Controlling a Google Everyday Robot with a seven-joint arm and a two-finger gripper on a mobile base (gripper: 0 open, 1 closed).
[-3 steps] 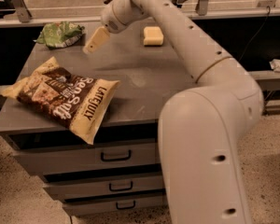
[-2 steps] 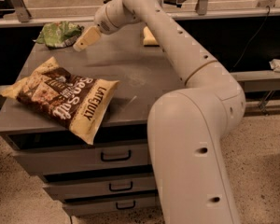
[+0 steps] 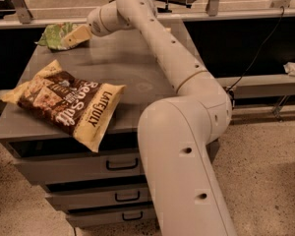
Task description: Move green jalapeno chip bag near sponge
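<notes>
The small crumpled green jalapeno chip bag [image 3: 55, 34] lies at the far left corner of the grey cabinet top [image 3: 128, 68]. My gripper [image 3: 73, 37] reaches across the top from the right and its tip is at the bag's right edge, touching or just over it. The sponge is hidden behind my arm [image 3: 157, 38].
A large brown-and-cream "Late July" chip bag [image 3: 64, 102] lies at the front left of the top, hanging over the front edge. Drawers [image 3: 83, 166] are below. A rail [image 3: 236, 14] runs behind the cabinet.
My arm has swung left across the top. The gripper went from mid-back of the top to the green bag's edge. The arm now covers the sponge.
</notes>
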